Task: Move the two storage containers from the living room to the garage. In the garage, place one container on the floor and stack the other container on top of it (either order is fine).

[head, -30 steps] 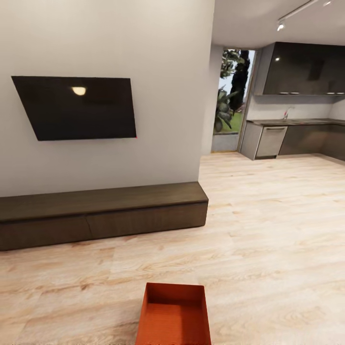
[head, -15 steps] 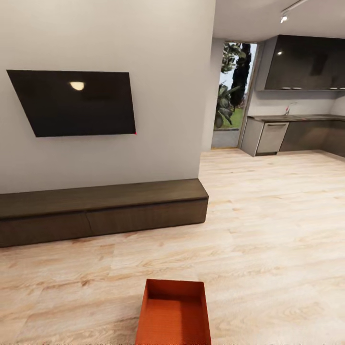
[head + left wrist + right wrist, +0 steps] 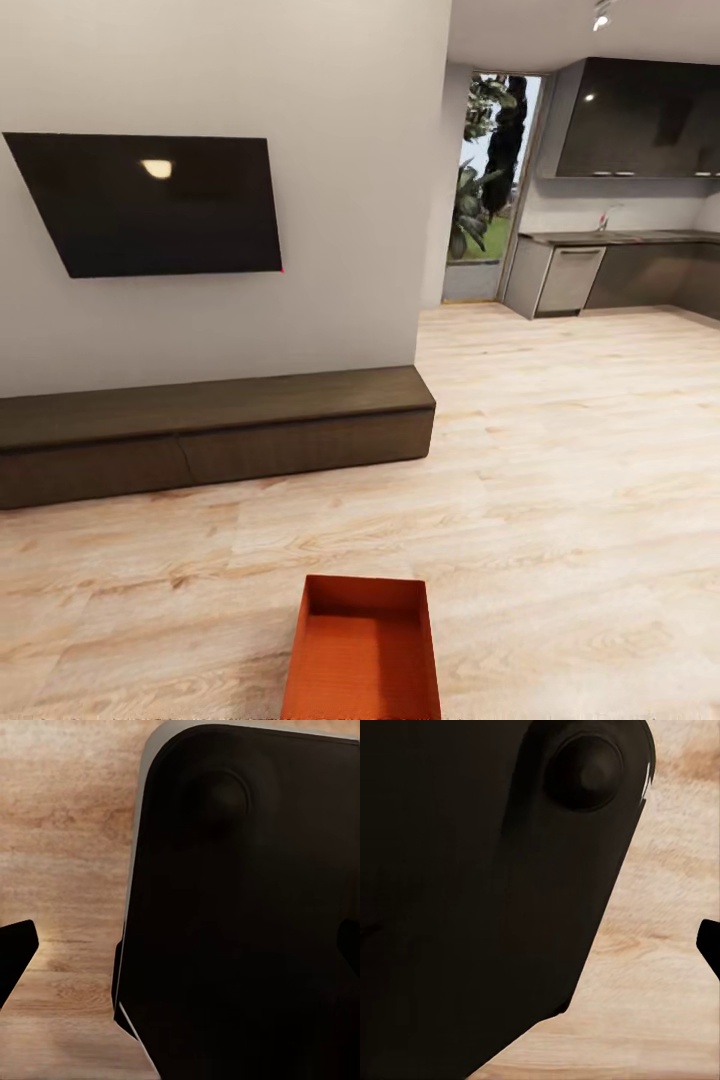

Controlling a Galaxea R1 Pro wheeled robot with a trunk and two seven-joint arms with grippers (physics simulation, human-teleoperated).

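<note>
Living room: light wood-plank flooring [image 3: 560, 480] across the lower half of the head view, running on toward a kitchen with dark cabinets [image 3: 640, 120] at the far right. Cream wall [image 3: 330, 200] at left, bearing a black TV [image 3: 150, 205] with a small lamp reflection near its top edge. Below the TV, against the wall, a long dark wood bench [image 3: 215, 430] resting on the planks. Beyond the wall's corner, a tall glazed opening [image 3: 490, 180] with greenery outside.

Storage container [image 3: 362, 650]: orange-red, lidless, upright on the wood planks at the bottom centre of the head view, well apart from the bench, near end cut off by the picture edge; interior empty.

Left wrist view: dark rounded robot body [image 3: 247, 907] over wood planks, with a black finger tip [image 3: 15, 952] at one edge. Right wrist view: similar dark body [image 3: 487, 885], a black tip [image 3: 711, 945] at the edge. Grip state of either end effector: cannot be told.
</note>
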